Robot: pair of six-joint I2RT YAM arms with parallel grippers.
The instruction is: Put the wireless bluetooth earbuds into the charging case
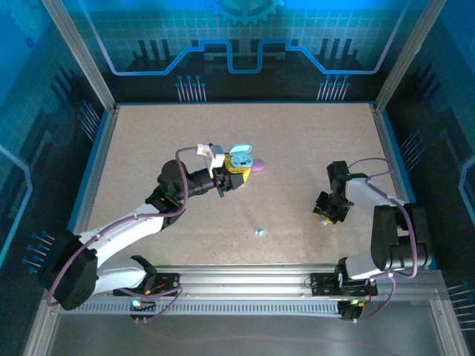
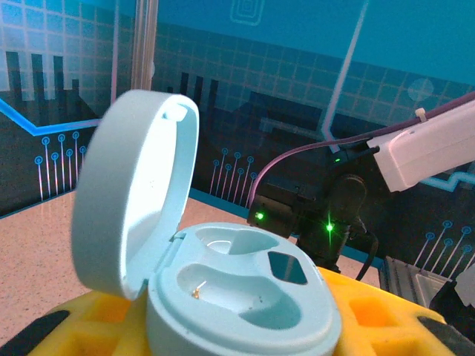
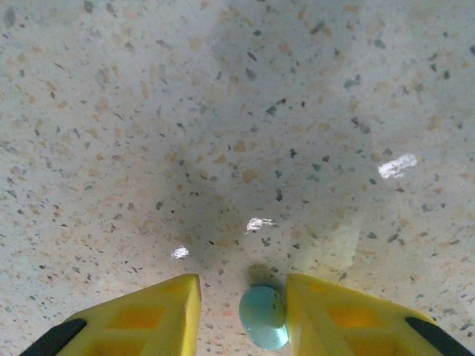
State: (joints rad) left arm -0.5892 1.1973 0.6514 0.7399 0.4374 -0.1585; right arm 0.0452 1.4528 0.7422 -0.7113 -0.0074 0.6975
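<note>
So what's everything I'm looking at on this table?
charging case: one, light blue, lid open, both wells empty, held in the left gripper.
loose earbud: one, light blue, on the table near the front middle.
second earbud: one, light blue, between the right gripper's fingers.
purple rounded object: one, purple, on the table beside the held case; probably another case.
table: one, speckled beige.
left gripper: yellow fingers, shut on the case.
right gripper: yellow fingers, open around the earbud.
</note>
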